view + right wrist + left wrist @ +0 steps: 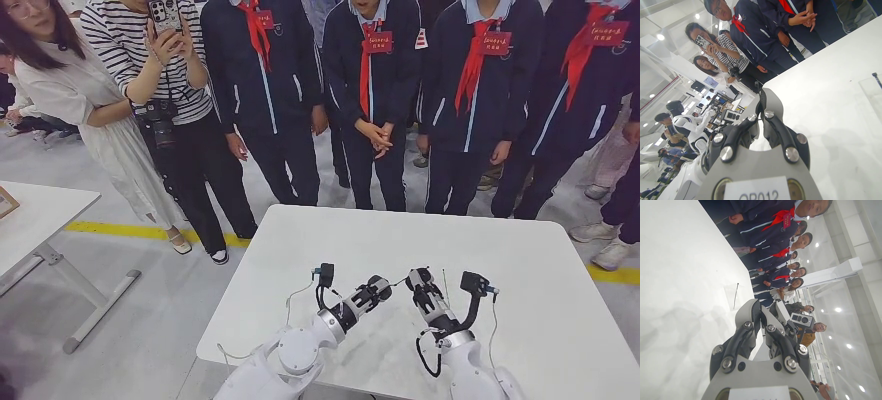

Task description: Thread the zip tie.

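Left gripper (759, 306) and right gripper (762, 94) both clenched, a second zip tie held at the fingertips, tips near each other over the mid surface (300, 250). Zip tie (736, 295) on clear sheet (728, 294), just beside right gripper, well apart from every surface edge.

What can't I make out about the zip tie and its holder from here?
- Zip tie: in the right wrist view the picture's edge cuts off everything but its head end. In the top view it is too thin to tell head from tail.
- Slot in the tie's head: too small to see in any view.
- Clear stand: see-through in the left wrist view, so how it holds the tie is unclear.
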Robot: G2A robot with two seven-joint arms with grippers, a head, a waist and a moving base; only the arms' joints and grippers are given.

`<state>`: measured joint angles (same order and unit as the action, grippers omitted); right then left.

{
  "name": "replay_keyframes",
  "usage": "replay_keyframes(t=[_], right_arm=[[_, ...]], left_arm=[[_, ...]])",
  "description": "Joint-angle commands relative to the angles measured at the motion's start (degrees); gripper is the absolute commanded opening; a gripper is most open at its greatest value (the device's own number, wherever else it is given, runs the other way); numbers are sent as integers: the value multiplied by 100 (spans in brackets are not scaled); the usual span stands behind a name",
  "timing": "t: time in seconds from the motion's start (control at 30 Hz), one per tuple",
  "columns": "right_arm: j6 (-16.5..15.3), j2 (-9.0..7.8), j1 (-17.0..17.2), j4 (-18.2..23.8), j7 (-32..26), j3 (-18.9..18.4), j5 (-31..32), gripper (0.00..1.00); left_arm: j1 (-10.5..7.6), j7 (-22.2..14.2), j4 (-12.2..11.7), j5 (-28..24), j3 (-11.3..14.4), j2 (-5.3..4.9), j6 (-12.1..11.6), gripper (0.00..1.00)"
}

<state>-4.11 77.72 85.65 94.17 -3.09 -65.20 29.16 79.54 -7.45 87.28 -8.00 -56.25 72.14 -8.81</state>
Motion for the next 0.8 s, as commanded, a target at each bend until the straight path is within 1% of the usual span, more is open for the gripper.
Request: replay_keyframes(t=[0.0, 0.37, 0.63, 0.67, 0.7, 0.73, 0.77], right_arm=[[-6, 2, -15, -13, -40, 19, 14, 0], [52, 16, -86, -61, -172, 110, 74, 0], [-57, 18, -58, -97, -104, 79, 16, 0], [-64, 17, -53, -96, -104, 74, 17, 0], [-70, 16, -49, -95, -102, 71, 21, 0], [-71, 14, -46, -93, -101, 67, 44, 0], [-68, 14, -40, -88, -97, 65, 61, 0]], left_arm=[[4, 12, -1, 22, 0, 1, -39, 0], [35, -3, 21, 36, 7, 10, -176, 0], [45, 1, 26, 44, -6, 12, -113, 0], [46, -2, 28, 36, -8, 13, -106, 6], [47, -8, 29, 27, -9, 13, -100, 45], [44, -19, 31, 35, -9, 13, -80, 62], [46, -18, 34, 33, -9, 14, -68, 95]])
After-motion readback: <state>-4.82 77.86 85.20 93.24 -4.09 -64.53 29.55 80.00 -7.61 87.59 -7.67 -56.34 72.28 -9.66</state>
